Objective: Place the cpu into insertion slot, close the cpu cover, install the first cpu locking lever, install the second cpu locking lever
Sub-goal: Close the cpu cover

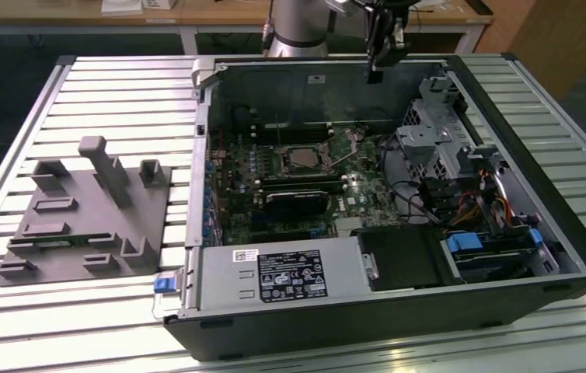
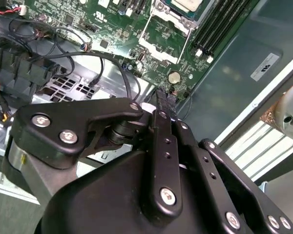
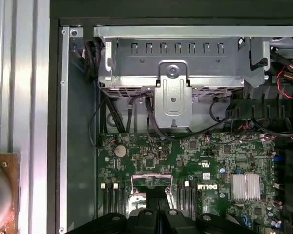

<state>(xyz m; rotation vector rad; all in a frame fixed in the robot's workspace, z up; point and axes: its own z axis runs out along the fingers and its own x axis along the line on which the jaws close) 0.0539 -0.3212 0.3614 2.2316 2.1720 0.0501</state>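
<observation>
The insertion slot (image 1: 298, 159) sits in the middle of the green motherboard inside the open computer case. The pale silvery cpu (image 2: 187, 4) lies in it, with the silvery cpu cover (image 2: 172, 15) standing open beside it. A thin metal locking lever (image 2: 186, 46) slants out beside the socket, also seen as a lever (image 1: 349, 151) on the exterior view's right of the slot. My gripper (image 1: 376, 71) hangs high over the case's back wall, well above the board and clear of the socket. Its black fingers (image 2: 162, 105) are shut with nothing between them.
A metal drive cage (image 3: 173, 58) and bundles of black cables (image 3: 112, 117) stand beside the board. The power supply (image 1: 283, 276) fills the near end of the case. A grey moulded fixture (image 1: 85, 217) rests on the slatted table at the exterior view's left.
</observation>
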